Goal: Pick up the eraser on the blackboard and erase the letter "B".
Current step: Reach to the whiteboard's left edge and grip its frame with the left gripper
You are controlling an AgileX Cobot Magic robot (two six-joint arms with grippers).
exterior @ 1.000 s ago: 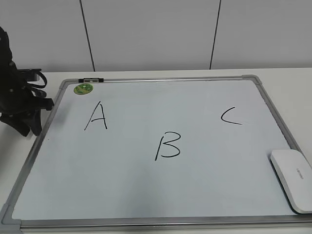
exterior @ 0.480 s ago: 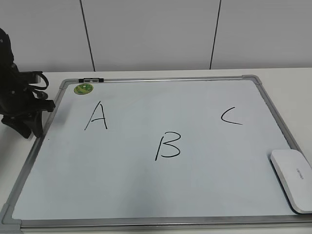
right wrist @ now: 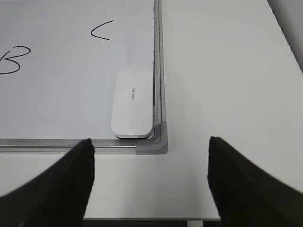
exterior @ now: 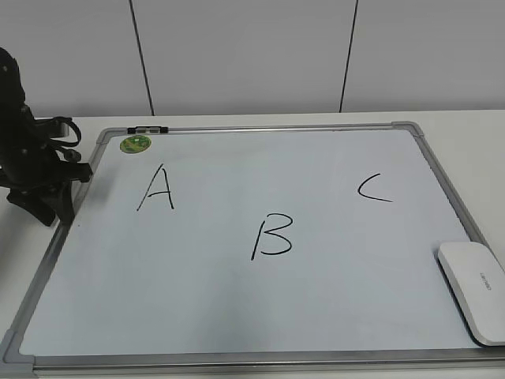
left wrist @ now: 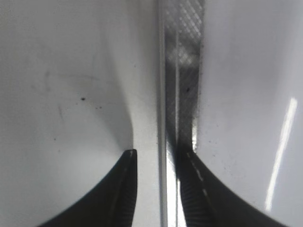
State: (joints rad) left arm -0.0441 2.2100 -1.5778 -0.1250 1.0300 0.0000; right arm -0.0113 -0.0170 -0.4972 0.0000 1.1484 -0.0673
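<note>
The blackboard (exterior: 237,308) is a white board with a grey frame, lying flat on the table. The letter "B" (exterior: 272,235) is drawn in black near its middle and also shows in the right wrist view (right wrist: 12,60). The eraser (exterior: 473,290) is a white block lying on the board's near right corner, against the frame (right wrist: 133,104). My right gripper (right wrist: 150,161) is wide open and empty over bare table, just short of that corner; the exterior view does not show it. My left gripper (exterior: 54,212) is at the board's left edge, its jaws (left wrist: 156,156) slightly apart astride the frame rail.
A black "A" (exterior: 156,189) and a "C" (exterior: 372,189) flank the "B". A green round sticker (exterior: 135,144) and a small black clip (exterior: 147,129) are at the board's far left corner. White table (right wrist: 227,71) lies to the right of the board. A white wall stands behind.
My left arm has shifted a little to the right, closer onto the board's left frame. The eraser and the board have not moved.
</note>
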